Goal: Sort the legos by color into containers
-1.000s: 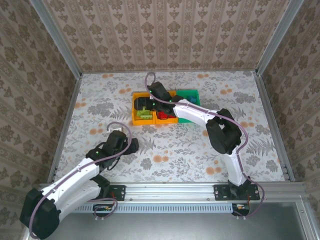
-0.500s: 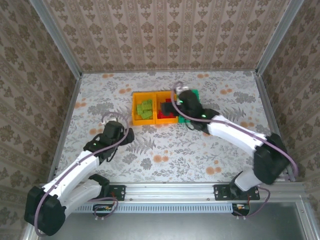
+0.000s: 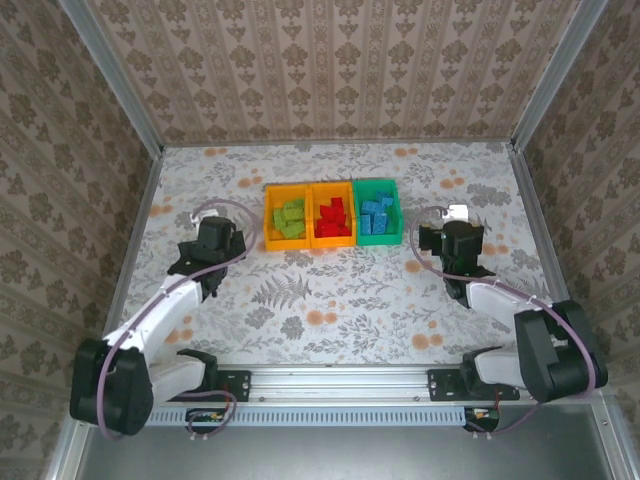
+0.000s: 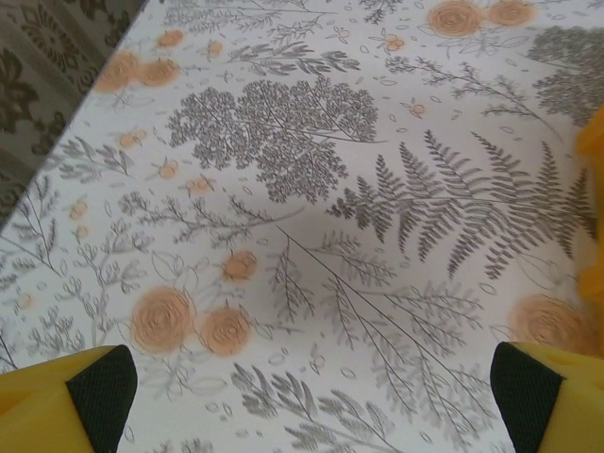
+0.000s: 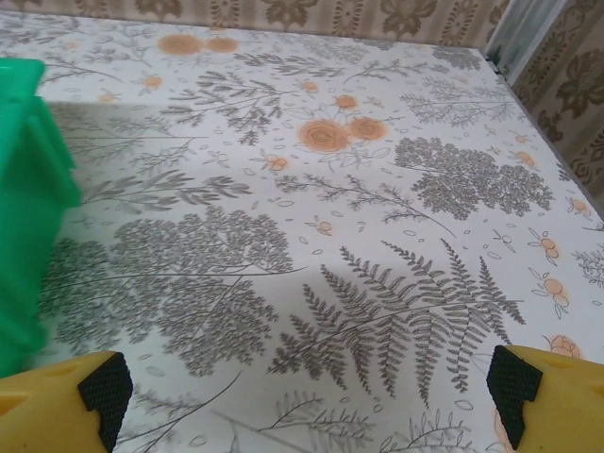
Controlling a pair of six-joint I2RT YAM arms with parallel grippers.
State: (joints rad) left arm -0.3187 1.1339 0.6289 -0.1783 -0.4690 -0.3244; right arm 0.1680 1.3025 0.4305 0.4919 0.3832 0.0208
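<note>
Top external: color-grouped legos (image 3: 332,216) in containers (image 3: 332,242)

A lab robot cell: a floral-covered bench (image 3: 340,295) boxed in by wallpapered panels (image 3: 330,70) on aluminium posts (image 3: 111,75), two arms (image 3: 160,320) bolted to a rail (image 3: 340,379).

- the right gripper (image 5: 309,385) pulls back off the bins and now hangs just right of the green open-top plastic bin (image 3: 380,240)
- the left gripper (image 4: 311,382) slides further out and left
- the small red studded bricks (image 3: 333,217) and the blue ones (image 3: 377,214) are now uncovered
</note>
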